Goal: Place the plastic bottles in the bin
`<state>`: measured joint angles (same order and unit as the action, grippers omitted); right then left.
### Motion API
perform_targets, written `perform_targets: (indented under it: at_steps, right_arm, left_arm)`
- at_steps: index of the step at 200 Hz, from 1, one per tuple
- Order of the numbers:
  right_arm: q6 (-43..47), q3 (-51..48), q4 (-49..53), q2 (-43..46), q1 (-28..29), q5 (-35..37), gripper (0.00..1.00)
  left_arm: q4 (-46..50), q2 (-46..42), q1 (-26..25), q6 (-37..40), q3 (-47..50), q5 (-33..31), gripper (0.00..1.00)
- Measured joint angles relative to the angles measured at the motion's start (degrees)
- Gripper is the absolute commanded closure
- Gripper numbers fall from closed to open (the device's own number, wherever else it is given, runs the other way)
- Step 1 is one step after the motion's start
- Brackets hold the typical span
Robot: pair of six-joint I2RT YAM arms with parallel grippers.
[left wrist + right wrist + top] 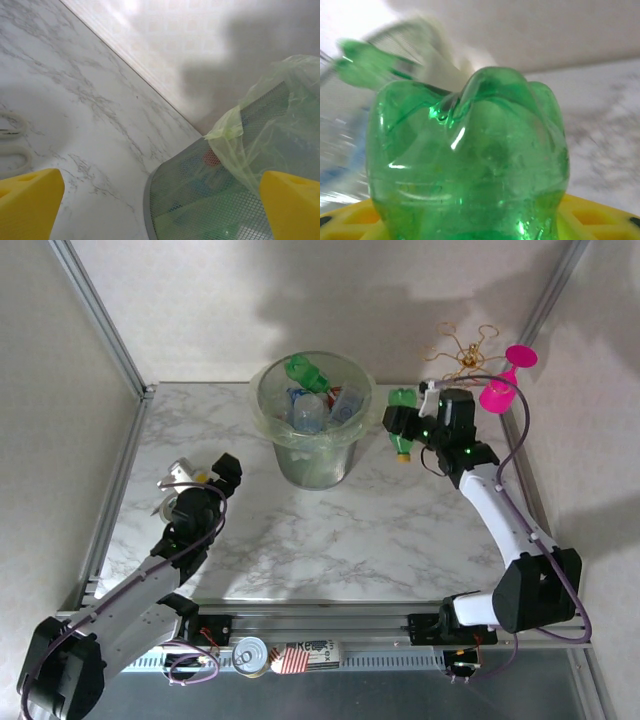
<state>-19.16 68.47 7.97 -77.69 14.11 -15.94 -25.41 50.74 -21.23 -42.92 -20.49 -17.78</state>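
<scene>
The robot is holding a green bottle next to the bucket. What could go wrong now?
1. The green bottle in the right gripper hangs beside the bin, not over it; let go now, it would probably land on the table.
2. The bin looks piled high, with another bottle lying at its rim, so a new one might bounce out.
3. The pink glass is close to that arm and could get bumped.

Top camera looks down from high behind the near edge over the whole bench [330,530]; left wrist camera, low, faces the bin [200,205] that the top view shares; right wrist camera sits tight against a green bottle [470,165].
</scene>
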Motion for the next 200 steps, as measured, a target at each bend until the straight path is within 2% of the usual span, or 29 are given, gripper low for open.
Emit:
perform_targets:
  at_steps: [36, 96, 148, 180, 200]
  right_arm:
    - [-0.13, 12.79, -1.64, -4.22, 4.98, -2.16, 0.53]
    - [3.96, 36.11, 1.44, -22.14, 11.41, 1.2, 0.53]
    - [6.78, 46.8, 8.98, -33.48, 14.23, 6.16, 0.51]
    - [7.26, 48.39, 11.26, -35.3, 15.45, 7.91, 0.4]
    - [7.76, 49.16, 11.76, -35.3, 15.82, 9.07, 0.24]
  left_arm:
    - [0.0, 0.09, 1.22, -1.05, 0.04, 2.19, 0.0]
    - [2.12, -1.33, 1.57, -1.25, 0.04, 4.09, 0.0]
    - [4.31, -4.24, 1.7, -1.25, 0.04, 4.13, 0.0]
    - [4.98, -4.55, 1.84, -1.25, 0.04, 4.13, 0.0]
    - [5.14, -4.55, 1.84, -1.25, 0.04, 4.13, 0.0]
